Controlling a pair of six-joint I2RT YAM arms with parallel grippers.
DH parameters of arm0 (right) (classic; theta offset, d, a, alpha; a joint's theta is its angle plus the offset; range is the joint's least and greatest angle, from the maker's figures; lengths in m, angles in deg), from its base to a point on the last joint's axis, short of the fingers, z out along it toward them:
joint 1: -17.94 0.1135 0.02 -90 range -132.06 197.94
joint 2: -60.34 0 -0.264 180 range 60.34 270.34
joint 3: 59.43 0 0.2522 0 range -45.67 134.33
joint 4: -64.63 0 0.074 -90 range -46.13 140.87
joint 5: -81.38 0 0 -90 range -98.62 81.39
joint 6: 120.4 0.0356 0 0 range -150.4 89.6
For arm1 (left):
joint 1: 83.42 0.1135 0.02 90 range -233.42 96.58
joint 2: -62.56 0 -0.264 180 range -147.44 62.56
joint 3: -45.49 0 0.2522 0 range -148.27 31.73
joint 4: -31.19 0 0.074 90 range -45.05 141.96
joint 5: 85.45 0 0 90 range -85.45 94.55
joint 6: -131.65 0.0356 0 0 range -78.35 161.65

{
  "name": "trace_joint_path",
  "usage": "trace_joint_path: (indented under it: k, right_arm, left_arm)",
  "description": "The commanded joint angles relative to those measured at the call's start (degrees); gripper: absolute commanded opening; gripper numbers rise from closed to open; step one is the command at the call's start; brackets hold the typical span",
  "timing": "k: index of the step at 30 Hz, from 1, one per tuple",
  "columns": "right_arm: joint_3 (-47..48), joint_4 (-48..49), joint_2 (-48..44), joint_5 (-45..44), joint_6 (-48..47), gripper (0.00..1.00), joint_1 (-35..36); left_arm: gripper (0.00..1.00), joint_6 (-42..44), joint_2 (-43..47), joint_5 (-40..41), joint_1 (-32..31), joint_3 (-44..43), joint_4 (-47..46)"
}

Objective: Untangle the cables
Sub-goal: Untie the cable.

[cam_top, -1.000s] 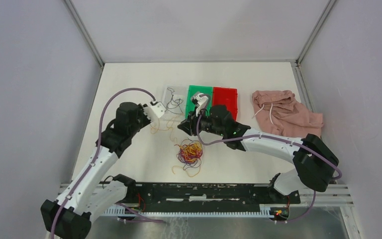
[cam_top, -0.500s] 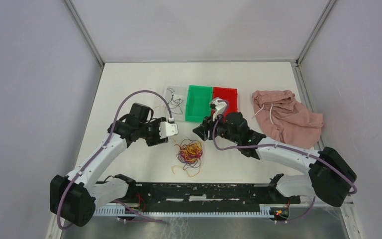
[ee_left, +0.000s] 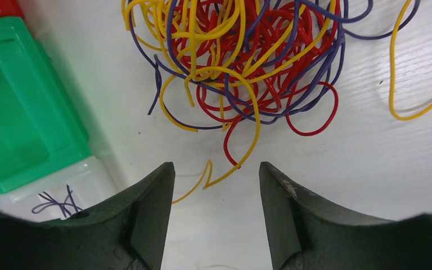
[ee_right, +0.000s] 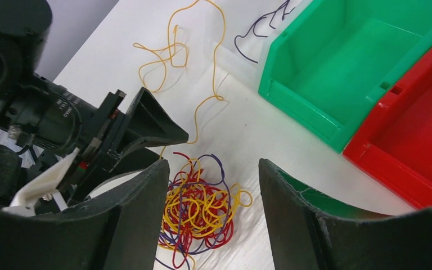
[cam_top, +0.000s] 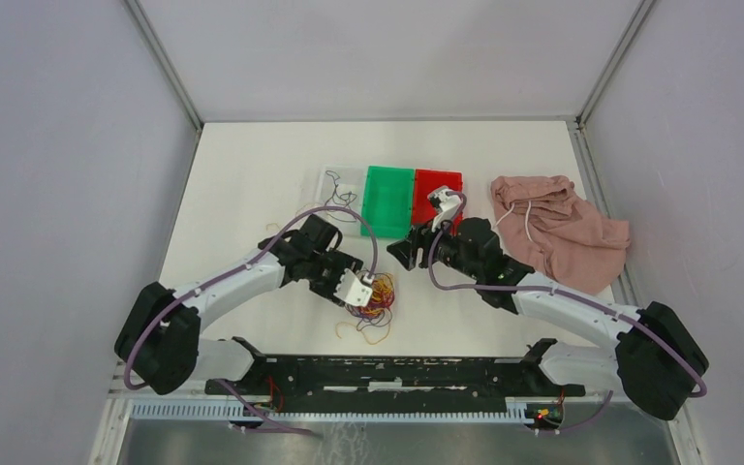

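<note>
Left gripper (ee_left: pixel 214 169): jaws apart, nothing held. One loose yellow end lies on the table in the gap between them. Right gripper (ee_right: pixel 214 163): jaws apart too, empty, with the tangle seen through the gap.

A second ago both were nearly shut and up at the bins, yours on the left at the clear bin (cam_top: pixel 341 184) and the right at the green bin (cam_top: pixel 387 189). Both have since spread their jaws, and the left has swung back toward you. The left now sits low at the far-left edge of the cables (ee_left: pixel 242 62). The right hangs between the bins and the clump, pointed at it.

The cables are one knot of yellow, red and purple on the bare table, in front of the bins. A few purple strands lie in the clear bin, and a stray yellow wire (ee_right: pixel 174 50) lies beside it. The green bin looks bare.

Read it as a drop-off finished and the next pick lining up. Most of the knot is left to sort.
</note>
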Motion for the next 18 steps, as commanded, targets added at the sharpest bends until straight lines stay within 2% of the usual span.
trace_joint_path:
  k: [1, 3, 5, 8, 10, 12, 18]
  right_arm:
    - [0.1, 2.5, -2.5, 1.8, 1.1, 0.66, -1.3]
    - [0.2, 2.9, -2.5, 2.6, 1.3, 0.65, -1.4]
    - [0.2, 3.6, -2.3, 3.6, 1.4, 0.66, -1.5]
    - [-0.3, 5.4, -1.7, 5.7, 1.4, 0.67, -1.5]
    - [-0.7, 7.2, -0.9, 7.1, 1.7, 0.71, -1.6]
    - [-0.5, 8.2, 0.9, 9.0, 1.9, 0.73, -1.6]
    - [0.2, 12.5, 5.8, 16.8, 1.1, 0.76, -1.4]
  left_arm:
    - [0.62, 12.4, -1.7, 2.3, -0.3, 0.1, -4.2]
    - [0.56, 12.9, -2.2, 2.6, -0.3, 0.6, -6.5]
    - [0.45, 13.6, -2.6, 3.2, -0.4, 1.0, -9.0]
    - [0.18, 15.1, -2.2, 4.1, -0.4, 1.0, -10.2]
    - [0.08, 14.2, -1.4, 3.4, -0.4, 0.3, -9.3]
    - [0.03, 13.0, -0.2, 1.6, -0.4, -0.8, -6.8]
    - [0.03, 5.7, 6.7, -0.5, -0.3, -2.5, -4.1]
